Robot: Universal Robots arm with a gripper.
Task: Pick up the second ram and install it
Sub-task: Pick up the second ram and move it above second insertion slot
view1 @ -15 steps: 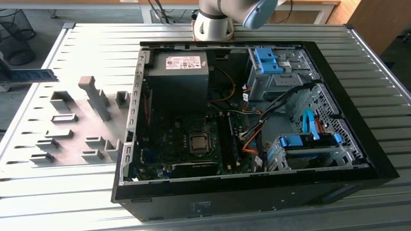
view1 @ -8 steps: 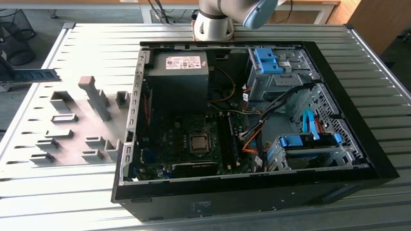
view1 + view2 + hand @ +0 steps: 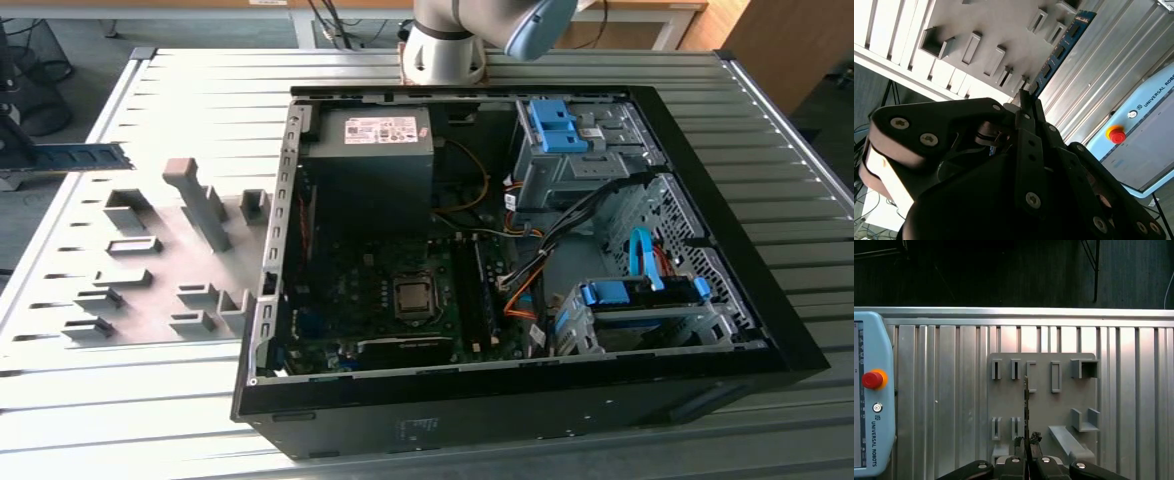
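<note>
1. Holding the second ram (image 3: 74,155) out at the exterior view's left, about 9 o'clock from the open computer case (image 3: 534,415).
2. Runs long-ways from 9 o'clock to 3 o'clock there, free end toward 3 o'clock, toward the case.
3. Shows its flat blue-green side to that camera, thin edge toward the ribbed metal worktop (image 3: 134,400).
4. Hangs by the 10 o'clock corner of the gray plate (image 3: 167,225) with the little blocks.
5. Gripped at its 9 o'clock end in the exterior view, with the rest of the stick free in the air.
6. In the second wrist view, sticks straight out past the dark fingers (image 3: 1029,130) as a blue strip with a row of small dark chips.
7. In the first wrist view, looks like a thin dark line, seen edge-on, in front of the gray plate.
8. Squeezed almost all the way together at the jaws, with only one end of the thin board between them.
</note>
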